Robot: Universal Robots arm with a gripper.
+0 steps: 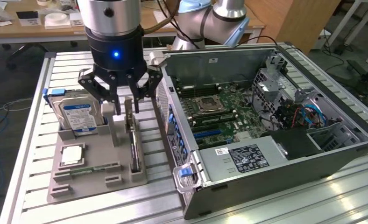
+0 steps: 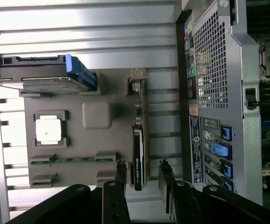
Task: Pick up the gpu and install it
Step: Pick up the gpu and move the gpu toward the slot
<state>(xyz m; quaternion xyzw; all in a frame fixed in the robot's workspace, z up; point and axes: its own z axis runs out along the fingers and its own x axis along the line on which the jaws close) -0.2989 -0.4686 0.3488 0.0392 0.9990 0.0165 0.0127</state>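
Observation:
The gpu (image 1: 133, 140) stands on edge in a slot of the grey holder tray (image 1: 90, 189), a thin dark card with a green board edge and a silver bracket at its far end. My gripper (image 1: 124, 99) hangs right over the card's bracket end, open, one finger on each side of it. In the wrist view the gpu (image 2: 138, 144) runs between the two black fingertips (image 2: 121, 173), with a gap on both sides. The card still sits in the tray (image 2: 97, 93).
The open PC case (image 1: 265, 121) lies to the exterior view's right of the tray, with its motherboard and blue slot latches (image 2: 221, 149) exposed. The tray also holds a hard drive (image 1: 79, 115), a processor (image 1: 72, 155) and a memory stick (image 1: 87, 170). All of it rests on a slatted aluminium table (image 1: 34, 116).

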